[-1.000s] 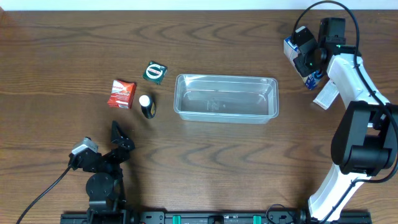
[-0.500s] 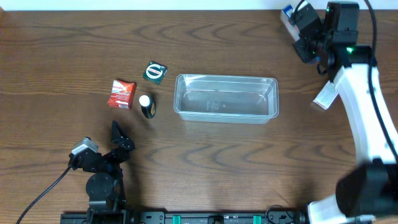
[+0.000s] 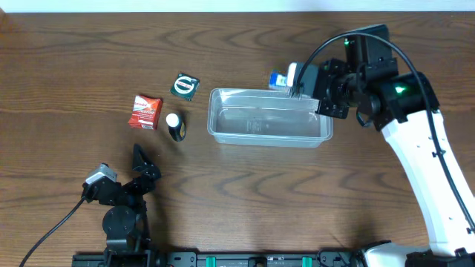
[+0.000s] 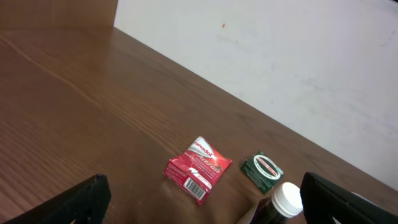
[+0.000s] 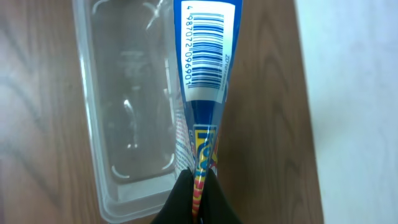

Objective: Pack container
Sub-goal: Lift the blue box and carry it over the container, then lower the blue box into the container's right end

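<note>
The clear plastic container lies at the table's middle and shows in the right wrist view, empty. My right gripper is shut on a blue-and-white packet with a barcode, pinched at its flat end. It holds the packet over the container's far right rim. My left gripper rests open and empty near the front left.
A red box, a green box and a dark bottle with a white cap lie left of the container. All three show in the left wrist view.
My right arm has swung left from the far right corner, carrying the blue packet to the container's far right rim. The left arm has not moved.
</note>
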### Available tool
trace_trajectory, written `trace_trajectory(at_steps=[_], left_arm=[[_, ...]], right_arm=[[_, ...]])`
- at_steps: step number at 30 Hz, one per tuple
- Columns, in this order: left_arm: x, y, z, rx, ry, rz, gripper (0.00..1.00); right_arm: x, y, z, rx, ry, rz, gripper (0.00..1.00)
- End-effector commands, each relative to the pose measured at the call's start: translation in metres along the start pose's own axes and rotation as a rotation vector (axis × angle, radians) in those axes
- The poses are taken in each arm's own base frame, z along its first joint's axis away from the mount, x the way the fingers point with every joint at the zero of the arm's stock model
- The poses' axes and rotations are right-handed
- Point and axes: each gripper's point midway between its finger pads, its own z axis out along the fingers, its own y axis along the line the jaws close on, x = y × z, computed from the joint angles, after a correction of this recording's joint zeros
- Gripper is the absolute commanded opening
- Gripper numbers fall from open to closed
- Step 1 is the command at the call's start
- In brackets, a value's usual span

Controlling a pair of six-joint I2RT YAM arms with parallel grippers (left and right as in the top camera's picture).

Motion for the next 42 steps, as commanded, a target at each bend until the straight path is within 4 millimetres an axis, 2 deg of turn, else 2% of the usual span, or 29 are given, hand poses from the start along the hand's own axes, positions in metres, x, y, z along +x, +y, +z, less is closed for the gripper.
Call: trace_trajectory(at_steps=[1, 7, 14, 26, 42], left_arm=[[0.014, 0.007, 0.002, -0.018, 0.028, 0.024, 0.98], [0.014, 0.007, 0.002, -0.018, 0.028, 0.024, 0.98], [0.014, 0.007, 0.002, -0.018, 0.028, 0.024, 0.98], [0.014, 0.007, 0.002, -0.018, 0.028, 0.024, 0.98], [0.014, 0.007, 0.002, -0.018, 0.028, 0.024, 0.98]], right_arm=[[-0.006, 0.008, 0.009, -0.051, -0.030, -0.045, 0.01], [-0.017, 0.027, 0.020, -0.125, -0.086, -0.080, 0.01], [-0.010, 0.051, 0.048, -0.177, -0.077, -0.183, 0.01], [0.010, 0.057, 0.093, -0.111, -0.075, -0.179, 0.01], [0.035, 0.075, 0.129, -0.059, -0.070, -0.191, 0.01]])
